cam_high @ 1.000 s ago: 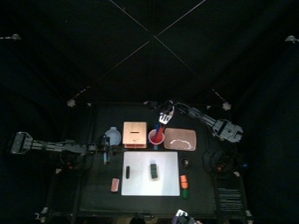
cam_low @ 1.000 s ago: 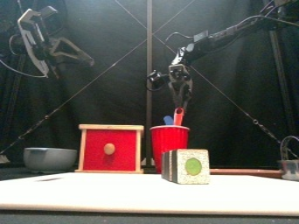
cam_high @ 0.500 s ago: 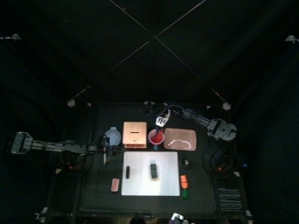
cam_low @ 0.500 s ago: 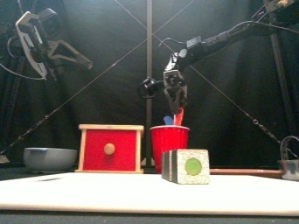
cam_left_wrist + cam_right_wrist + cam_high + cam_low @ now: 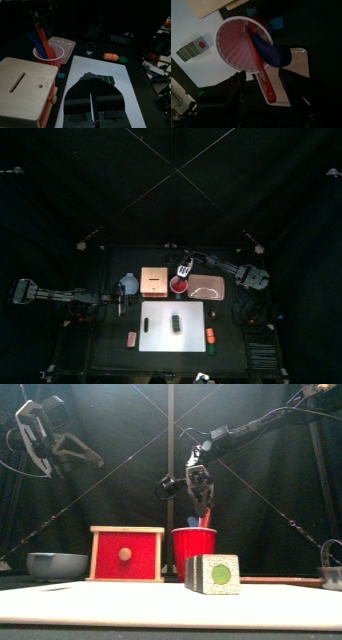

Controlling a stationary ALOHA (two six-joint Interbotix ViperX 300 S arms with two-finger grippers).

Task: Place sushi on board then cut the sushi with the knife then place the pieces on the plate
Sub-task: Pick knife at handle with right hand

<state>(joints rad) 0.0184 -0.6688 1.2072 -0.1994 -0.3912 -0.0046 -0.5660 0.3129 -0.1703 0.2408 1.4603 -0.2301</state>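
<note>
Right gripper (image 5: 201, 502): jaws wide, over cup (image 5: 194, 549), straddling red knife (image 5: 265, 82). Left gripper (image 5: 90, 87): jaws together, empty. Sushi (image 5: 214, 573) on board (image 5: 156, 328).

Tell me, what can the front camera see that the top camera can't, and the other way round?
Only the front view shows the red drawer front and the green spot on the end of the sushi. Only the top view shows an orange toy and a pinkish toy on either side of the white board. Both show the red cup, the sushi, the bowl and the right claw above the knives.
</note>
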